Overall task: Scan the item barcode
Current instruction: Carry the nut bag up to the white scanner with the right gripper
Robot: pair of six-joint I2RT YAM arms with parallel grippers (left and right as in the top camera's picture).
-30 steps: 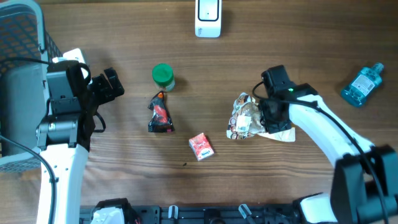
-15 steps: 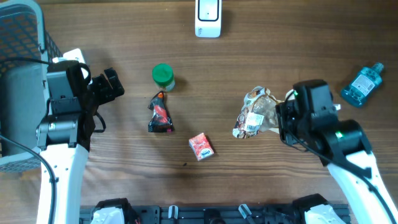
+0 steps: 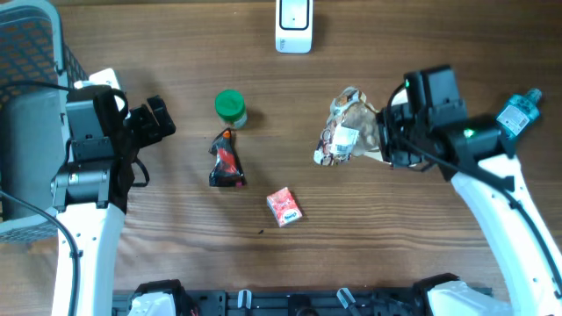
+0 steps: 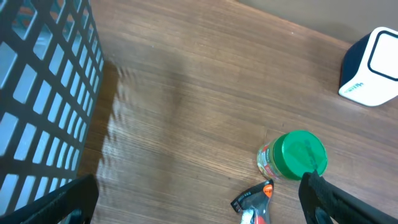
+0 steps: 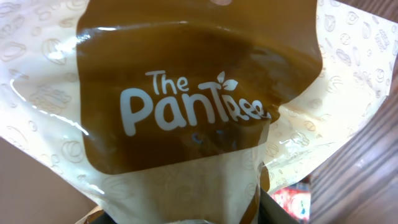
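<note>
Bag [image 3: 344, 139] is grasped by the right end effector [image 3: 384, 142] and held above the bench [image 3: 395, 53], below and right of the scanner [image 3: 293, 25], with a white label turned upward. The left end effector [image 3: 161, 118] is seen released, jaws wide, near the jar [image 3: 230, 105].

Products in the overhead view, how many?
5: green-lidded jar, dark pouch below it, red box, snack bag in right gripper, blue bottle partly hidden far right.

You see a glossy cream plastic snack bag [image 5: 186, 93] printed with faint nut doodles, a brown panel and white lettering; a green-lidded clear jar [image 4: 293, 155]; a small red cardboard box [image 3: 284, 207].
</note>
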